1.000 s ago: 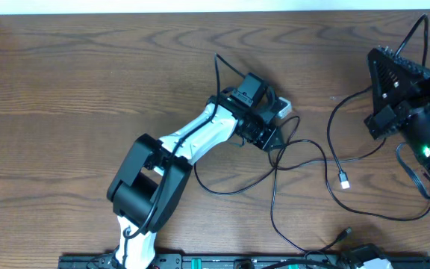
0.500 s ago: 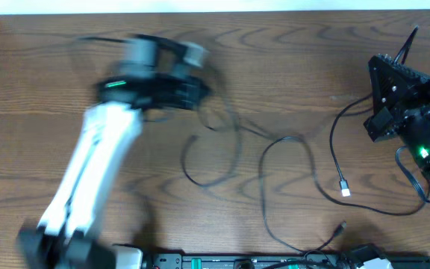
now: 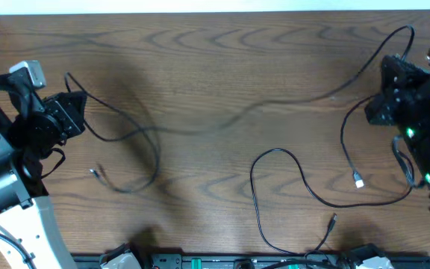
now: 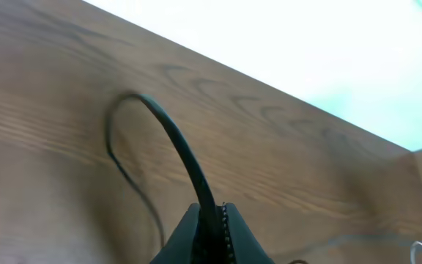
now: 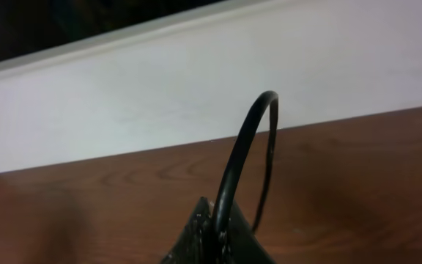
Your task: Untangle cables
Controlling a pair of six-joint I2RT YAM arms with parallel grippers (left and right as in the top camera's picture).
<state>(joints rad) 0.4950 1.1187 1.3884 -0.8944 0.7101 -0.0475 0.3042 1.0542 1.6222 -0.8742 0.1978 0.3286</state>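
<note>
Thin black cables lie spread over the wooden table. My left gripper (image 3: 72, 112) at the far left is shut on one black cable (image 4: 174, 147). That cable loops down to a small plug (image 3: 95, 173) and stretches blurred across the table (image 3: 222, 119) toward the right. My right gripper (image 3: 394, 71) at the far right is shut on a black cable (image 5: 240, 147) that arcs over it. Another black cable (image 3: 290, 161) curls at the lower middle, with plug ends at the right (image 3: 358, 181) and near the front edge (image 3: 333, 220). A whitish cord shows at the lower right of my left wrist view.
A black rail (image 3: 222, 261) with fittings runs along the front edge. The white left arm (image 3: 13, 217) fills the lower left corner. The dark right arm (image 3: 424, 142) stands along the right edge. A white wall borders the far edge.
My left arm has swung from the table's middle to the far left, dragging its black cable out of the tangle. The cables now lie spread apart. The right gripper sank slightly.
</note>
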